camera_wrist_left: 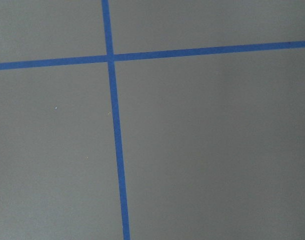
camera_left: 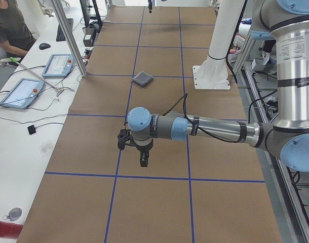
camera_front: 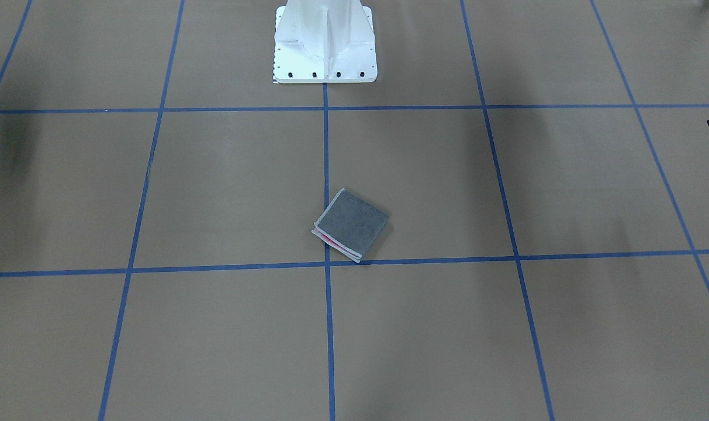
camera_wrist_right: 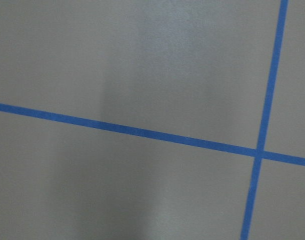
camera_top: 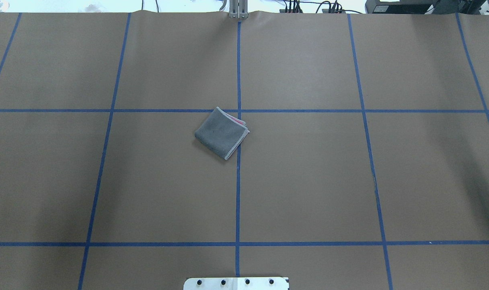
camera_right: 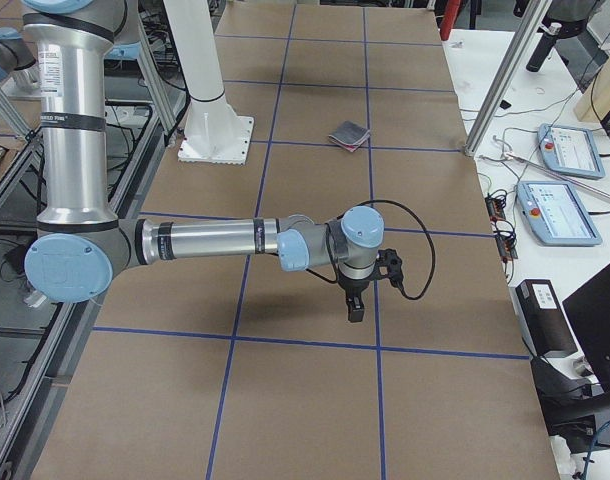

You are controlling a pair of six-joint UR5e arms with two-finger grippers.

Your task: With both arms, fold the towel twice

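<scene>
The towel (camera_front: 351, 225) lies folded into a small square near the table's middle, dark grey face up, with a pink edge and light grey border showing at its open side. It also shows in the overhead view (camera_top: 221, 133) and small in both side views (camera_left: 143, 78) (camera_right: 349, 133). The left gripper (camera_left: 143, 161) points down over bare table near the robot's left end, far from the towel. The right gripper (camera_right: 354, 308) points down near the robot's right end, also far from it. Both are open. Both wrist views show only brown paper and blue tape.
The white bolted pedestal base (camera_front: 325, 49) stands at the robot's side of the table. Blue tape lines (camera_top: 238, 181) divide the brown paper into squares. A side bench holds tablets (camera_left: 23, 93) beside an aluminium post (camera_left: 68, 38), and an operator (camera_left: 10, 25) sits there.
</scene>
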